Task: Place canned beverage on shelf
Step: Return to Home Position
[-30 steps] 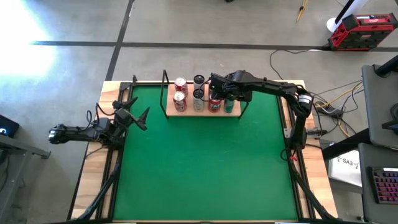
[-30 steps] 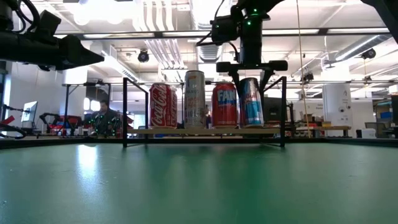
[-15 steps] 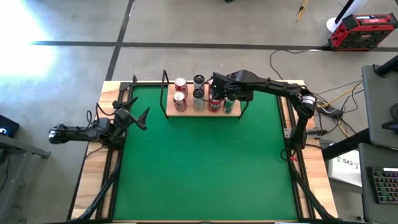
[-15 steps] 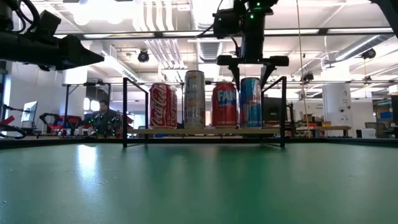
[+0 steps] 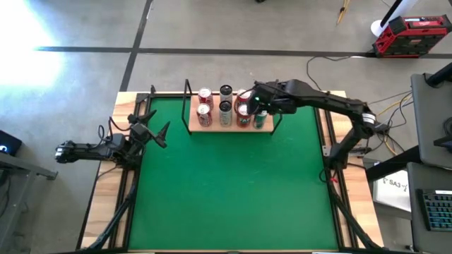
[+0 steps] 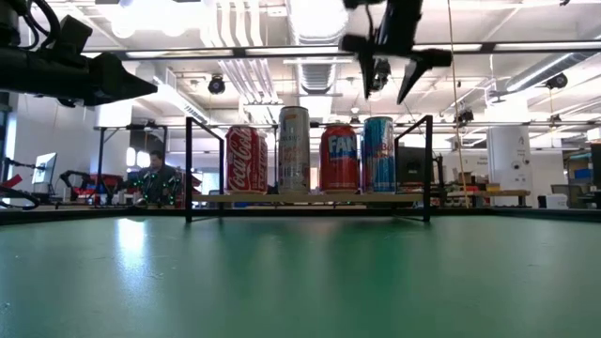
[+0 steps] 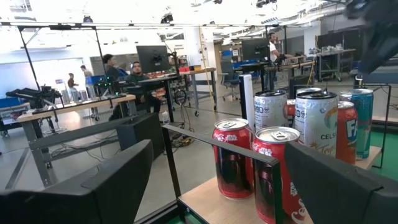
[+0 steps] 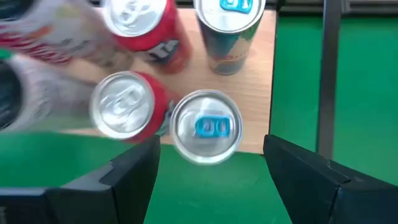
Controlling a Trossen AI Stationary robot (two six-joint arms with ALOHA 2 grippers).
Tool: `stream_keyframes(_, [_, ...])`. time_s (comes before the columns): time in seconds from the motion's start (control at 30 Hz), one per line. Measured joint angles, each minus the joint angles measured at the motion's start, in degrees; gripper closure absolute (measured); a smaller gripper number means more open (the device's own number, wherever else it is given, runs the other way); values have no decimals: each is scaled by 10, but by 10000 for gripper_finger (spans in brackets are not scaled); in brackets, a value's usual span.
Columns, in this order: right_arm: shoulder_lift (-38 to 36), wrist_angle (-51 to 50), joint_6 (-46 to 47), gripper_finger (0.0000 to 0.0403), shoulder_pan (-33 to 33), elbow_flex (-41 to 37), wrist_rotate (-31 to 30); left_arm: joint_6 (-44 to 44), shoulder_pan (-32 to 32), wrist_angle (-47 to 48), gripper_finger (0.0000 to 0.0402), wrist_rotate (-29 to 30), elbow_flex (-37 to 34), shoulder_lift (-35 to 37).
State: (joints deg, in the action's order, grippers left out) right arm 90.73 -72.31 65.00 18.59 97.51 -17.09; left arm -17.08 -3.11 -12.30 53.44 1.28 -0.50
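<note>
In the high view, the shelf (image 5: pixel 192 127) stood at the far edge of the green mat (image 5: pixel 226 190) and carried two rows of four cans. The right end effector (image 5: pixel 254 106) hung over the shelf's right end. The left end effector (image 5: pixel 158 128) waited at the left edge of the surface, its fingers apart and empty.

In the low view, the blue can (image 6: pixel 378 155) stood upright on the board at the right end of the front row, just beside a red can (image 6: pixel 339 158). The right end effector hung above it, clear of the lid, with its fingers spread and holding nothing.

In the left wrist view, the rows showed from the side, all upright, with the red cola cans (image 7: pixel 233 158) nearest.

In the right wrist view, seen down past the spread fingers (image 8: pixel 127 180), the blue can had a silver lid with a blue tab. It was lined up with a second blue can (image 8: pixel 229 25).

The placing looked finished, so the step in hand was probably the retreat to rest. The next move called for drawing the right arm up and back to its own side without brushing the black uprights (image 6: pixel 430 169) or the can tops.
</note>
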Motion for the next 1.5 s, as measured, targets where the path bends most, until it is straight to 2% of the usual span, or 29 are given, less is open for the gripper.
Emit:
stream_keyframes(0.23, [-70,18,0,137,-72,-52,-29,0,0,0,56,0,0,0])
stream_keyframes(0.4, [-148,111,18,162,-141,-171,-67,0,0,0,56,0,0,0])
stream_keyframes(0.57, [-242,229,3,189,-195,-285,-75,0,0,0,56,0,0,0])
stream_keyframes(0.77, [-339,390,-58,206,-238,-445,-74,0,0,0,56,0,0,0])
stream_keyframes(0.87, [-383,505,-99,207,-251,-533,-51,0,0,0,56,0,0,0])
stream_keyframes(1.03, [-447,704,-203,207,-260,-663,26,0,0,0,56,0,0,0])
stream_keyframes(1.13, [-472,790,-272,207,-260,-723,66,0,0,0,56,0,0,0])
stream_keyframes(1.33, [-498,962,-405,207,-259,-833,108,0,0,0,56,0,0,0])
stream_keyframes(1.5, [-510,1112,-454,207,-258,-917,112,0,0,0,56,0,0,0])
